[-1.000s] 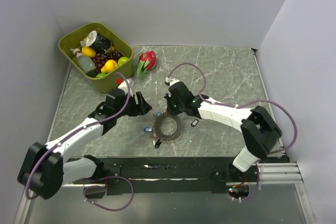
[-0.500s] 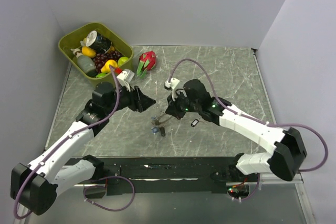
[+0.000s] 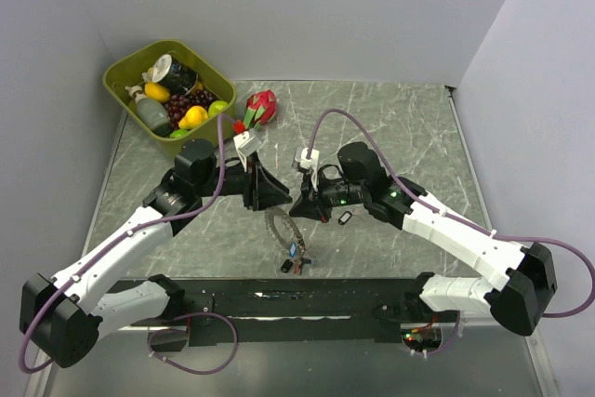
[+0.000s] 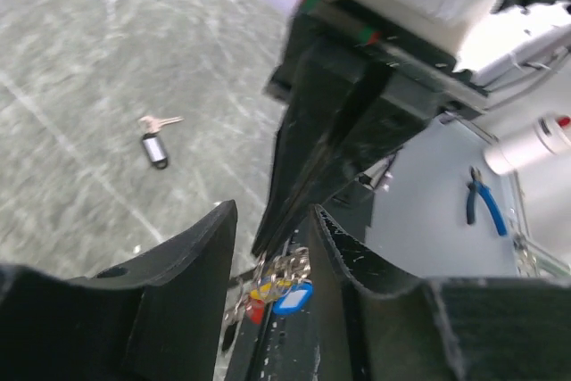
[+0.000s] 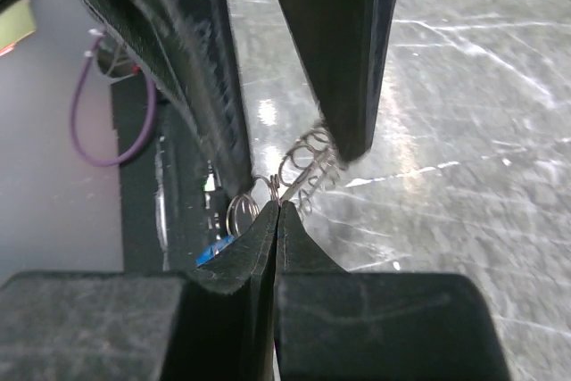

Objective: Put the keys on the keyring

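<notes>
R gripper (image 5: 278, 208) pinched shut on keyring (image 5: 303, 176), which hangs below it, tagged keys (image 4: 285, 294) at the bottom. L gripper (image 4: 272, 216) part open, straddling R's tip, holding nothing. 1 loose key (image 4: 153, 143) on table (image 3: 400, 127) (black tag). Close L slowly on the ring wire, keep R steady.

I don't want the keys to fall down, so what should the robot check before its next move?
1. The right gripper is shut on the keyring: ok.
2. The left gripper is open, its jaws standing on either side of the ring: ok.
3. The left gripper carries a key to add: not ok, it is empty.
4. The black-tagged key is on the ring: not ok, it lies loose on the table.
5. The blue-tagged key hangs from the ring: ok.
</notes>
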Robot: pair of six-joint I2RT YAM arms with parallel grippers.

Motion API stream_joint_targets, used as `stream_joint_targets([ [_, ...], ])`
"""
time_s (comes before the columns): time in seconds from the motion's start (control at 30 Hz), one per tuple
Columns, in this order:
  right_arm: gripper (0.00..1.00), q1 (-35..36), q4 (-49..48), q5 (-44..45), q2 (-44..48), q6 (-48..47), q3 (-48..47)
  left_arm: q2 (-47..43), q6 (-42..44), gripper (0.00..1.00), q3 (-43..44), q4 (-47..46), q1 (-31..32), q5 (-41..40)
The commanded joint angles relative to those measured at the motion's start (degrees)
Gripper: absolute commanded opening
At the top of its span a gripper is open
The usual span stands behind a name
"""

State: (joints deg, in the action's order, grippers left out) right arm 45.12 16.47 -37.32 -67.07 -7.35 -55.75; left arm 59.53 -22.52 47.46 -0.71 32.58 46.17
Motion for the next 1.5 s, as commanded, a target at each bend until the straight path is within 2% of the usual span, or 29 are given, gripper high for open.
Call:
stream_joint_targets([
  [0.0, 0.00, -0.56, -2.67, -4.51, 1.41, -0.99, -2.26, 0.15, 1.96, 0.43, 1.85, -1.92, 1.35, 4.27],
  [0.3, 0.00, -2.67, -4.86, -8.56, 3.52, 0.06, -0.94, -1.35, 4.33, 0.42, 1.84, 1.93, 1.44, 3.49],
  [0.83, 0.00, -4.78, -5.57, -11.46, 4.75, 1.29, -0.59, -0.47, 7.23, 0.35, 2.81, 6.24, 2.67, 3.49],
  [1.33, 0.00, -5.31, -6.01, -12.07, 4.93, 1.82, -0.77, 1.64, 7.14, 0.29, 3.07, 5.63, 5.04, 3.40],
  [1.43, 0.00, -5.31, -5.84, -11.99, 4.75, 1.64, -0.85, 1.73, 7.67, 0.16, 3.34, 6.68, 5.30, 2.78],
  [1.47, 0.00, -5.31, -5.75, -11.90, 4.67, 1.55, -0.77, 1.56, 7.67, 0.03, 3.34, 6.69, 5.30, 1.91],
])
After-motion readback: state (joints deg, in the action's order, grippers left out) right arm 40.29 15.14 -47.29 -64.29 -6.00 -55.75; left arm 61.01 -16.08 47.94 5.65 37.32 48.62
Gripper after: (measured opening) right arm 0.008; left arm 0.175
